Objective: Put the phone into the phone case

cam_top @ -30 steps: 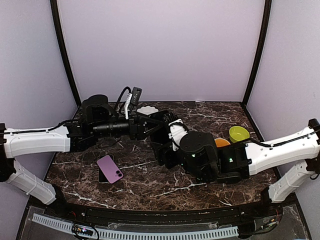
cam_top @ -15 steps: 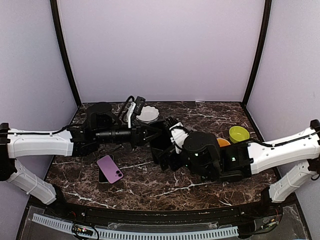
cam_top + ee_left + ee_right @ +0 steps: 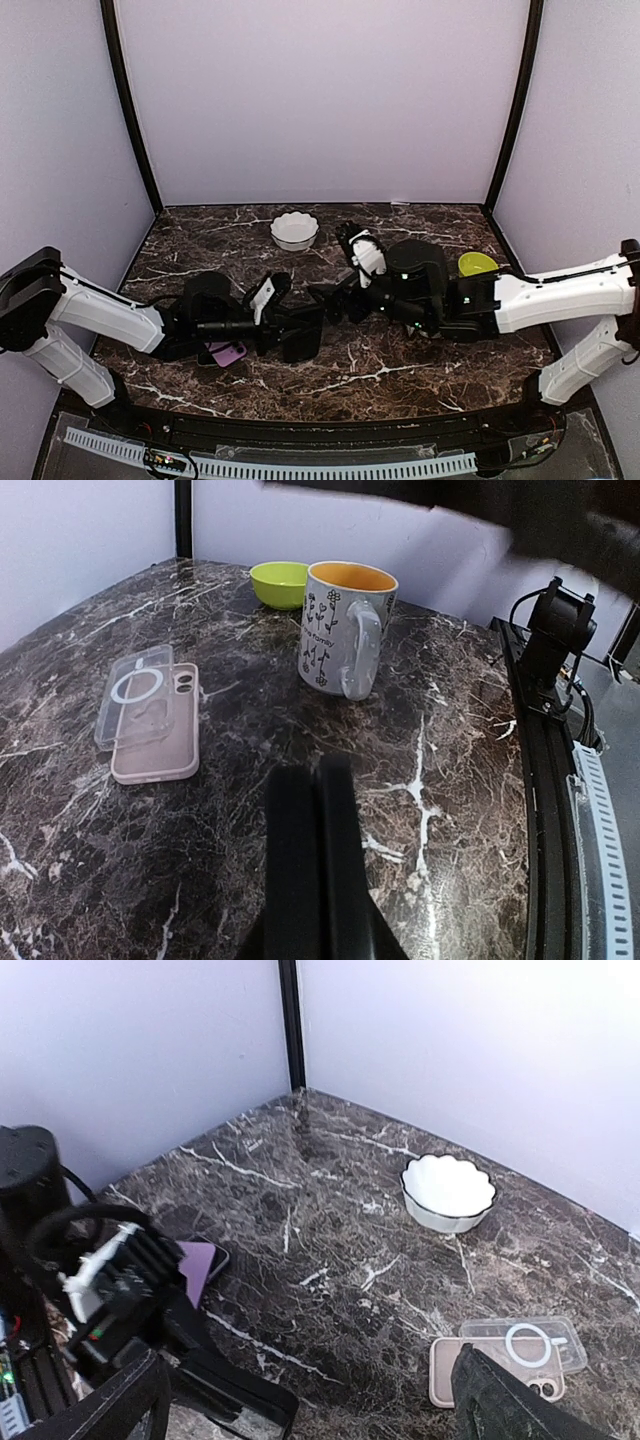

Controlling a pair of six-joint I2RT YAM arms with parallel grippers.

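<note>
The purple phone (image 3: 229, 353) lies flat at the front left, mostly hidden under my left arm; it also shows in the right wrist view (image 3: 197, 1259). A clear phone case (image 3: 133, 693) lies partly on a pink case-like slab (image 3: 158, 745) near the table's middle; both show in the right wrist view (image 3: 520, 1344), behind my right finger. In the top view my right arm hides them. My left gripper (image 3: 300, 335) is nearly shut, low over the table just right of the phone (image 3: 310, 775). My right gripper (image 3: 328, 300) is open and empty (image 3: 308, 1360), above the table's middle.
A white scalloped bowl (image 3: 294, 230) stands at the back centre. A white patterned mug (image 3: 340, 630) with an orange inside and a green bowl (image 3: 478, 263) stand at the right. The two grippers are close together, almost facing each other.
My left arm has come almost straight down to low over the table, now covering the phone. My right gripper has opened wider.
</note>
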